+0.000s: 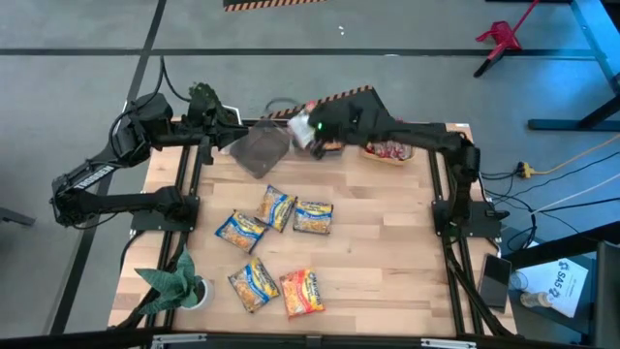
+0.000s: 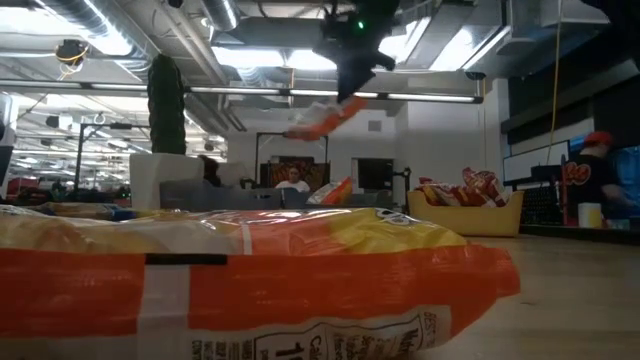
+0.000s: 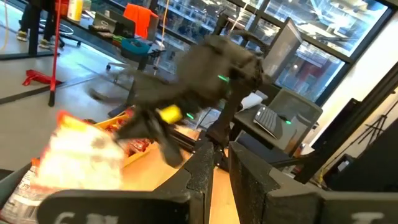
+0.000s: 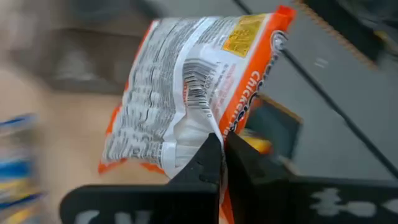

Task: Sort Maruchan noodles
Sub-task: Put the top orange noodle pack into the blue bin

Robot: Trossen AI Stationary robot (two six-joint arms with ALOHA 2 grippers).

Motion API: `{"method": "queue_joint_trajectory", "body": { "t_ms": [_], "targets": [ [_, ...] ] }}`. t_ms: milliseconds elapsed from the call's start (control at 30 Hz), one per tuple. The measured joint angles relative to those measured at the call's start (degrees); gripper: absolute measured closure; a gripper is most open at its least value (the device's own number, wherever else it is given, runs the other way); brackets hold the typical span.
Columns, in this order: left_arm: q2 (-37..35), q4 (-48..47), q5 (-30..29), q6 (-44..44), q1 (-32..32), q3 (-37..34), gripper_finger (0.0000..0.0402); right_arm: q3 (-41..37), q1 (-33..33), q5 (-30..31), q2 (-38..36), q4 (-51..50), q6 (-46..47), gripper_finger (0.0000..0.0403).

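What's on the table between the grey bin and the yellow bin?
In the high view, the right tool holding an orange noodle packet hangs between the grey bin and yellow bin.

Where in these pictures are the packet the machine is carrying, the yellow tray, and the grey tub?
orange-and-white noodle packet [image 4: 186, 93]: right wrist view, printed back face.
yellow bin [image 2: 470, 217]: low view, front wall.
grey bin [image 1: 260, 150]: high view, its side wall.

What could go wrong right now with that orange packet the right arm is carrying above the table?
The right gripper pinches the orange packet only at one edge, so it dangles and might slip out mid-air. It hangs near the grey bin, so a drop could miss the bin, or the two arms might bump.
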Motion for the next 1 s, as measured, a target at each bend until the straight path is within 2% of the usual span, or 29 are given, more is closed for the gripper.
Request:
{"method": "queue_joint_trajectory", "body": {
  "t_ms": [167,433,733,1000],
  "targets": [
    [0.0,0.0,-0.7,0.1,0.0,0.0,0.0358,-1.6,-4.4,2.8,0.1,1.1,-0.5,0.0403],
    [0.0,0.0,-6.4,0.1,0.0,0.0,0.0358,-2.4,-6.3,3.3,6.5,3.8,-4.5,0.0403],
    [0.0,0.0,-10.8,0.0,0.2,0.0,0.0358,-2.5,-8.6,1.4,9.4,7.3,-4.5,0.0403],
    [0.0,0.0,-10.9,0.0,0.3,0.0,0.0358,-2.4,-8.8,0.2,12.2,11.5,-3.2,0.0403]
  ]
}}
